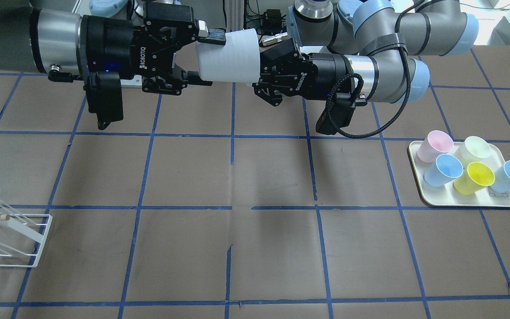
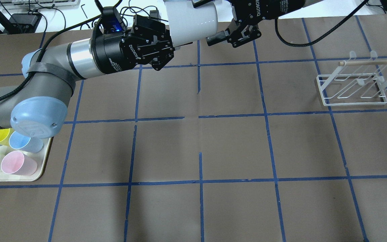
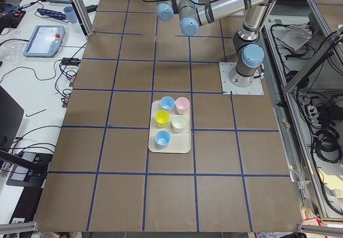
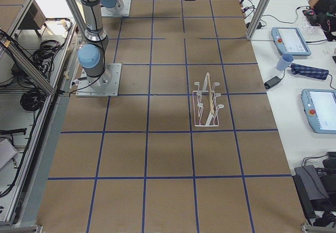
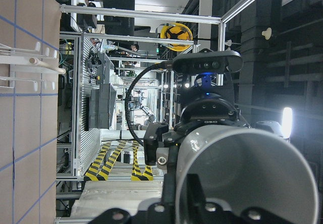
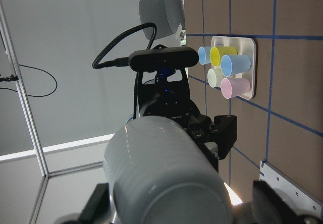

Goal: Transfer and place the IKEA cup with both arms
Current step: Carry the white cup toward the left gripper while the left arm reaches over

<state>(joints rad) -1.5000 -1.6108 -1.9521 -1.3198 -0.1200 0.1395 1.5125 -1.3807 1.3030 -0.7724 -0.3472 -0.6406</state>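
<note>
The IKEA cup [image 1: 227, 55], pale grey, is held on its side high above the table's far middle; it also shows in the overhead view [image 2: 191, 22]. My left gripper [image 1: 258, 73] is shut on the cup's rim end, with one finger inside the open mouth [image 5: 242, 183]. My right gripper [image 1: 206, 60] is open, and its fingers [image 1: 213, 37] stand on either side of the cup's base end. In the right wrist view the cup's base [image 6: 166, 183] fills the middle, with a gap to the right-hand finger [image 6: 267, 199].
A cream tray [image 1: 472, 201] on my left side holds pink [image 1: 434, 146], pale-green [image 1: 474, 148], yellow [image 1: 474, 177] and two light-blue cups. A white wire rack [image 1: 11, 239] with a wooden rod stands on my right side, also in the overhead view [image 2: 353, 90].
</note>
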